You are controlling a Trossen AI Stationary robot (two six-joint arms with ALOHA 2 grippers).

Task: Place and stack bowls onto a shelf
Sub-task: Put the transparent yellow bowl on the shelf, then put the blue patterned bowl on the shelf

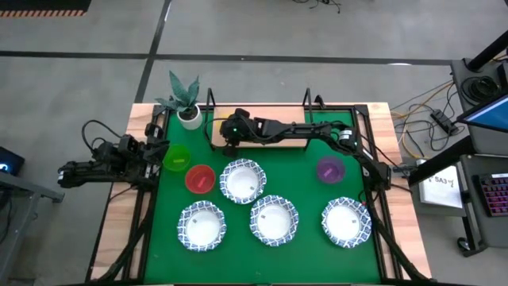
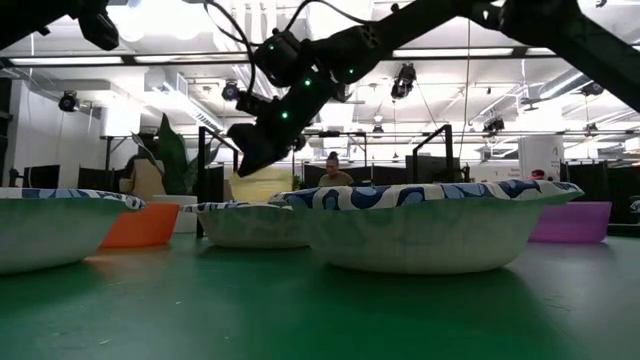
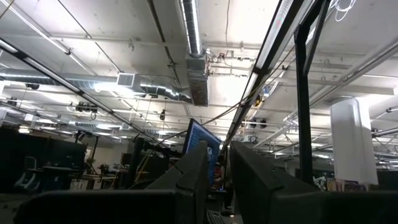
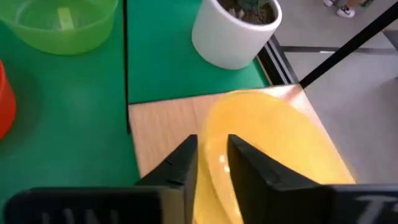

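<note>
My right gripper (image 1: 232,131) reaches over the left end of the light wooden shelf (image 1: 270,144) and is opening to let go of a yellow plastic bowl (image 4: 273,143), which also shows under the gripper (image 2: 250,155) in the low view. Four white bowls with blue rims (image 1: 242,181) (image 1: 202,225) (image 1: 274,219) (image 1: 347,221) sit base-down on the green mat. So do the green bowl (image 1: 176,157), the red bowl (image 1: 200,178) and the purple bowl (image 1: 330,168). My left gripper (image 1: 152,154) waits at the table's left edge, slightly open, pointing upward. My right gripper has the yellow bowl's rim (image 4: 217,140) between its two fingers (image 4: 183,163), one finger on the inner face and one on the outer. It comes from above, slanting toward the table's left. The bowl is tilted over the shelf's far-left corner (image 4: 161,124); whether it touches the board I cannot tell.
A small white plant pot (image 1: 189,115) stands just beyond the shelf's left end, close to the yellow bowl. The black frame rails (image 1: 208,99) rise at the table's far side. The shelf board to the right of the gripper lies under my right arm.
</note>
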